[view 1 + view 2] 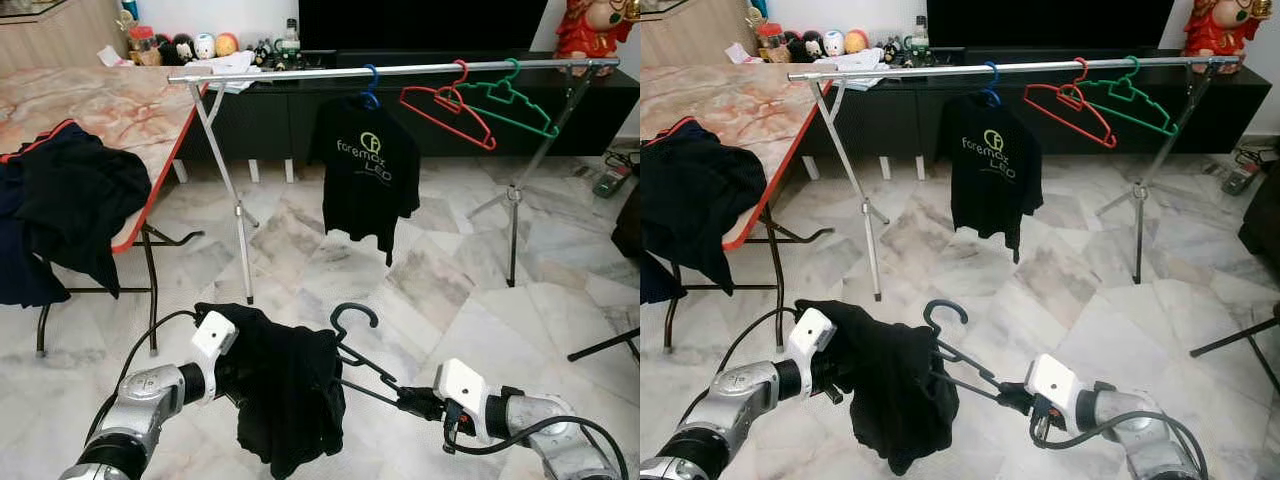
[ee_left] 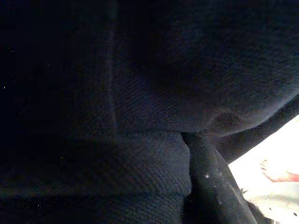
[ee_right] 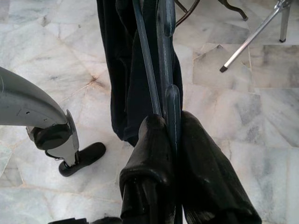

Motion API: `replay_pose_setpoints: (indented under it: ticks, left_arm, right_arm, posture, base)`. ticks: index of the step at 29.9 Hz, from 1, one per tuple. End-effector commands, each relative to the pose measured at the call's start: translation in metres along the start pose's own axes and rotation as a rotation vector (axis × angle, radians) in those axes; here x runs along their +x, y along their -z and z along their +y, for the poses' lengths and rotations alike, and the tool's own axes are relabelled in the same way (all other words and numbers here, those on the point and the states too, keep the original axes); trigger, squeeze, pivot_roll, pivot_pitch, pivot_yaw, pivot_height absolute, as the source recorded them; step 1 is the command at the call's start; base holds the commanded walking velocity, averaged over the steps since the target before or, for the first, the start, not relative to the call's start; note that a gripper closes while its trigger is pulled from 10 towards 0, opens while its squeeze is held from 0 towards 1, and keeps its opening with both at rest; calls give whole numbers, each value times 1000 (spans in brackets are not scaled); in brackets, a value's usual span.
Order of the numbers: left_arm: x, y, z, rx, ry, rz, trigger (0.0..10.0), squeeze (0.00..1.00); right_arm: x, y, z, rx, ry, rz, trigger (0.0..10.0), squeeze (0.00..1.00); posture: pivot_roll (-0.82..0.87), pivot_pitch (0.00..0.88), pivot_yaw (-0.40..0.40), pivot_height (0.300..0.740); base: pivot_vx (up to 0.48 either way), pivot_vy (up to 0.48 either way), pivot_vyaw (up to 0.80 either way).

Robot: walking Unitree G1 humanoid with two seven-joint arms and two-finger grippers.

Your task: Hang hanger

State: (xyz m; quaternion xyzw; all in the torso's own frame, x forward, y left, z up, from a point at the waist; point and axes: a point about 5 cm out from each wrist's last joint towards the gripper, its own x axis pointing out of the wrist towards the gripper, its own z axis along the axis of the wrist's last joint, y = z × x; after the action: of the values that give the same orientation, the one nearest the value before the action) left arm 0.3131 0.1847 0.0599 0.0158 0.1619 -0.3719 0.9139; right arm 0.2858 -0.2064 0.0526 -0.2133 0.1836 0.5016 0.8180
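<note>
A dark hanger (image 1: 358,350) with a black garment (image 1: 285,390) draped on it hangs low in front of me, its hook (image 1: 355,315) pointing up. My right gripper (image 1: 412,402) is shut on the hanger's right end; in the right wrist view both fingers (image 3: 149,154) clamp the hanger's arm (image 3: 164,28). My left gripper (image 1: 232,385) is buried in the garment's left side, and the left wrist view has dark cloth pinched against one finger (image 2: 210,186). The silver clothes rail (image 1: 300,72) runs across well above and beyond the hanger.
On the rail hang a black printed T-shirt (image 1: 365,175) on a blue hanger, a red hanger (image 1: 450,110) and a green hanger (image 1: 510,100). Rack legs (image 1: 240,230) stand on the marble floor. A table (image 1: 110,100) with dark clothes (image 1: 70,200) is at the left.
</note>
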Motion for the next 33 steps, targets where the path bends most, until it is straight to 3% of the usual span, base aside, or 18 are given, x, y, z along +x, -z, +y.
replay_pose_setpoints:
  ticks: [1, 11, 20, 23, 33]
  left_arm:
    - [0, 4, -3, -6, 23, 10, 0, 0]
    - [2, 2, -9, -20, 44, -15, 0, 0]
    - [-2, -2, -5, -24, 43, -15, 0, 0]
    - [-4, -9, 0, -8, 31, -22, 0, 0]
    - [-10, -4, 2, -7, 11, -3, 0, 0]
  right_arm:
    - [4, -9, -4, -25, 11, -41, 0, 0]
    - [3, -5, -2, -39, 20, -14, 0, 0]
    - [11, -5, 1, -32, 31, -22, 0, 0]
    - [12, 0, 2, -54, 33, 34, 0, 0]
    - [1, 24, 11, -74, 6, 169, 0, 0]
  posture:
    - [-27, 67, 44, 740]
    - [-14, 79, 52, 740]
    - [-4, 72, 69, 740]
    - [5, 81, 73, 740]
    - [6, 83, 62, 740]
  base:
    - [0, 0, 0]
    - [0, 0, 0]
    - [0, 0, 0]
    - [0, 0, 0]
    - [0, 0, 0]
